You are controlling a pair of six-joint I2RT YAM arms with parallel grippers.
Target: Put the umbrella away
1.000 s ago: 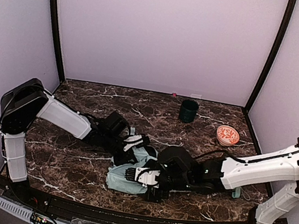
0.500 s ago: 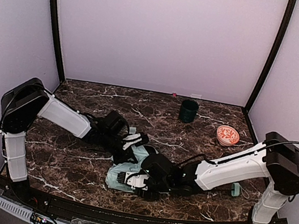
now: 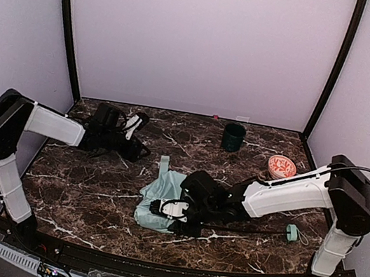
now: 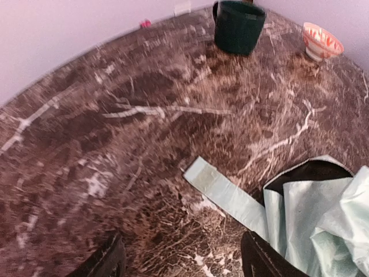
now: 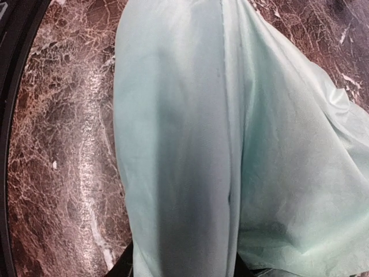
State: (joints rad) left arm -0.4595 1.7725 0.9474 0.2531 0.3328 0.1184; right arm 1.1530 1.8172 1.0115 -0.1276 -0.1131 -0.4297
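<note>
The umbrella (image 3: 164, 193) lies collapsed near the table's front middle, a heap of pale mint fabric with a black underside. Its thin black shaft runs right to the small mint handle (image 3: 291, 232). My right gripper (image 3: 168, 210) reaches in from the right and is shut on a rolled fold of the canopy (image 5: 190, 144), which fills the gap between its black fingers (image 5: 123, 264). My left gripper (image 3: 141, 135) is open and empty over bare table at the far left, apart from the umbrella. In the left wrist view the umbrella's strap (image 4: 222, 193) lies ahead of the left gripper (image 4: 184, 262).
A dark green cup (image 3: 233, 137) stands at the back of the marble table (image 3: 76, 191). To its right sits an orange patterned bowl (image 3: 281, 167). Purple walls close in the back and both sides.
My left gripper opened, let go of the umbrella and drew back to the far left. My right gripper came down onto the canopy and closed on the fabric.
</note>
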